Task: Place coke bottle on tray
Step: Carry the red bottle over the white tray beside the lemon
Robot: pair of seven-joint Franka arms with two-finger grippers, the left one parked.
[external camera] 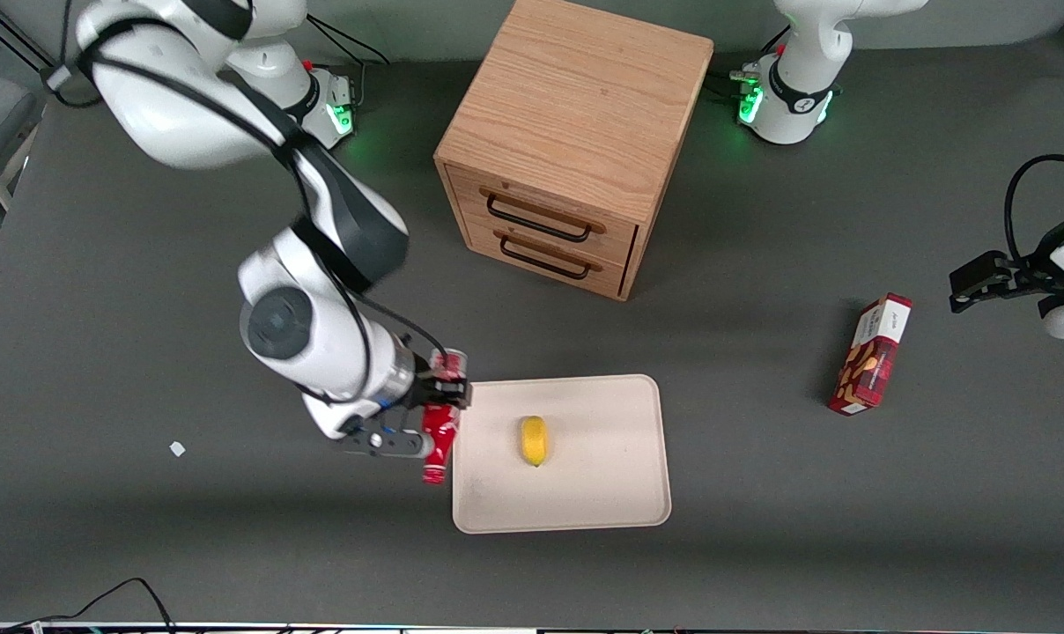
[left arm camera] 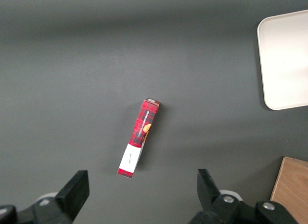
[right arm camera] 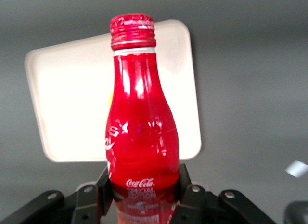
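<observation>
- One coke bottle [right arm camera: 142,132] is clamped in the right gripper [external camera: 445,394]; fingers [right arm camera: 186,185] are narrow, pressed on both sides of the bottle's lower body, near the "Coca-Cola special edition" print.
- Bottle's red cap [right arm camera: 133,30] points away from the fingers, twd the tray; in the front view the cap end [external camera: 433,474] sits nearer the front camera than the fingers, w/ the silvery base up by the gripper.
- Bottle [external camera: 440,431] looks held off the table, just beside the tray's [external camera: 585,502] short edge at the working arm's end, not over the tray surface.
- Tray is beige, rounded corners, low rim; in the wrist view it shows past the bottle's neck [right arm camera: 62,113].
- Yellow lemon-like fruit [external camera: 534,440] lies on the tray, near the fingers but apart from the bottle.
- Wooden 2-drawer cabinet [external camera: 576,132] stands farther from the front camera than the tray, black handles facing it.
- Red snack box [external camera: 870,365] lies on the table twd the parked arm's end, well apart from the fingers.
- Small white scrap [external camera: 177,449] on the dark gray table [external camera: 144,546], on the working arm's end, apart from the gripper.
</observation>
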